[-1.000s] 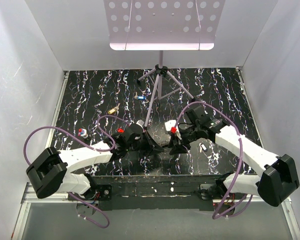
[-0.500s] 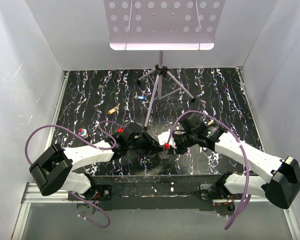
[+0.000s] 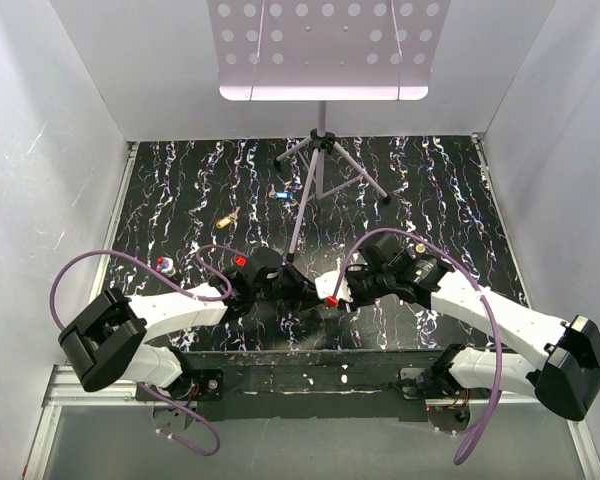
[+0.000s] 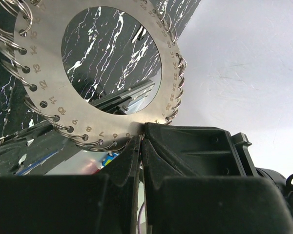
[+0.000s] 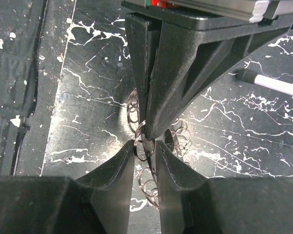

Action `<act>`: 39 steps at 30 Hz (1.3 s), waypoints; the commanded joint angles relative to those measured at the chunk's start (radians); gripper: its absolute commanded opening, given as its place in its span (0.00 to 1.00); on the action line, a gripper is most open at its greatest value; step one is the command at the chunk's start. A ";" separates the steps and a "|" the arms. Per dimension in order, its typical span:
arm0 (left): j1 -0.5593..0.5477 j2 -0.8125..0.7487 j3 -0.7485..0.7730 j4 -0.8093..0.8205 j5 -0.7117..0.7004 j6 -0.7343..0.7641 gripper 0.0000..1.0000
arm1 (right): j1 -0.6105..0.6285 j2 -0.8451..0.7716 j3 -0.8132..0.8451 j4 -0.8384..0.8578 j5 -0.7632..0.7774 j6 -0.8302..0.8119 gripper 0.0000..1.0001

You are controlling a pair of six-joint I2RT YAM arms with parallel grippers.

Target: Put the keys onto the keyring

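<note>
The keyring [image 4: 167,73] is a flat silvery disc with numbered holes and small split rings along its rim. My left gripper [image 4: 142,139] is shut on its lower rim and holds it above the table. In the top view my left gripper [image 3: 305,292] and my right gripper [image 3: 332,298] meet tip to tip. In the right wrist view my right gripper [image 5: 145,145] is closed to a narrow gap around a small split ring [image 5: 142,141] on the disc's edge, right under the left fingers [image 5: 173,73]. A brass key [image 3: 225,218] and a blue-headed key [image 3: 280,194] lie far back on the table.
A tripod stand [image 3: 317,165] with a perforated tray [image 3: 320,45] stands at the back centre, one leg reaching towards my grippers. A small red, white and blue thing [image 3: 164,265] lies behind my left arm. White walls close three sides. A white stick [image 5: 271,84] lies right.
My right gripper has turned at the keyring held by my left gripper, and its fingers now sit round a split ring. My left gripper turned slightly.
</note>
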 commanded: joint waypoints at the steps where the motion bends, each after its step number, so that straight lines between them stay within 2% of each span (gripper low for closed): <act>1: 0.008 -0.028 -0.020 0.052 0.019 -0.025 0.00 | 0.010 -0.026 -0.006 0.033 0.037 -0.028 0.31; 5: 0.009 -0.029 -0.028 0.051 0.016 -0.027 0.00 | 0.010 -0.033 0.000 0.026 0.030 -0.026 0.23; 10: 0.009 -0.028 -0.031 0.049 0.011 -0.030 0.00 | 0.010 -0.039 0.014 0.017 0.008 -0.009 0.20; 18: 0.009 -0.028 -0.037 0.052 0.005 -0.034 0.00 | 0.010 -0.040 0.017 0.015 -0.006 0.008 0.24; 23: 0.009 -0.026 -0.043 0.060 0.005 -0.040 0.00 | 0.010 -0.040 0.021 0.017 -0.011 0.015 0.22; 29: 0.009 -0.025 -0.056 0.079 0.003 -0.046 0.00 | 0.010 -0.040 0.024 0.009 -0.017 0.020 0.04; 31: 0.009 -0.028 -0.063 0.089 0.003 -0.046 0.00 | 0.010 -0.038 0.024 0.009 -0.019 0.023 0.01; 32: 0.009 -0.029 -0.068 0.094 0.002 -0.047 0.02 | 0.010 -0.038 0.024 0.007 -0.019 0.021 0.01; 39: 0.009 -0.070 -0.097 0.099 -0.003 -0.021 0.42 | 0.000 -0.030 0.021 0.009 -0.049 0.049 0.01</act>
